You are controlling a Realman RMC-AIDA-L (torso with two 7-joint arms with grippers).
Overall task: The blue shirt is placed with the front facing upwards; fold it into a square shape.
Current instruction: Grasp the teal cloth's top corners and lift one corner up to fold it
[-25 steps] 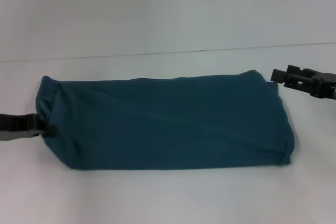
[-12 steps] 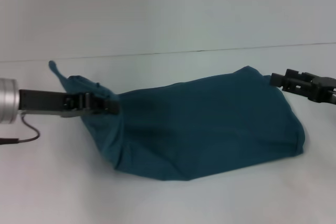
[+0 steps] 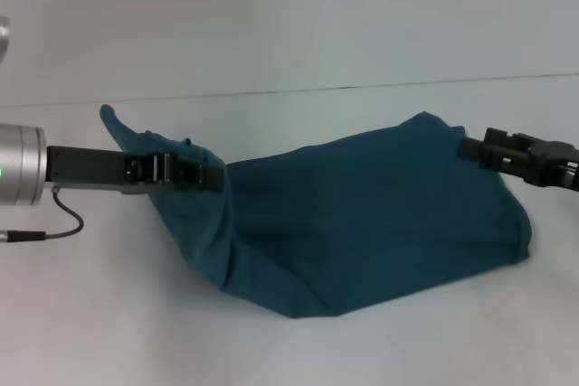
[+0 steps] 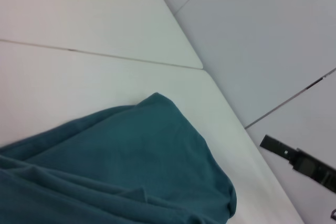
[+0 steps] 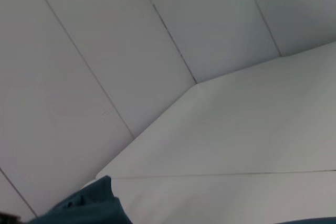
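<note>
Head view, shirt: the blue shirt (image 3: 362,214) lies on the white table (image 3: 289,341) as a long folded band, its left end lifted and bunched, its right end flat.
Head view, left gripper: the left gripper (image 3: 194,172) is above the table with its fingers closed on the raised left end; cloth drapes down from the pinch.
Head view, right gripper: the right gripper (image 3: 470,146) touches the shirt's far right corner; its fingers are apart.
Left wrist view: the shirt (image 4: 115,166) shows as soft rumpled folds on the table, with the right gripper (image 4: 273,142) beyond its far edge.
Right wrist view: only a small bunch of blue cloth (image 5: 89,205) shows near the table edge; no fingers visible.
Handling: judged light, limp and non-fragile; it sags and wrinkles when lifted, so holds belong at corners or hem edges, with 2 grippers keeping it taut.
Containers: none in view.
</note>
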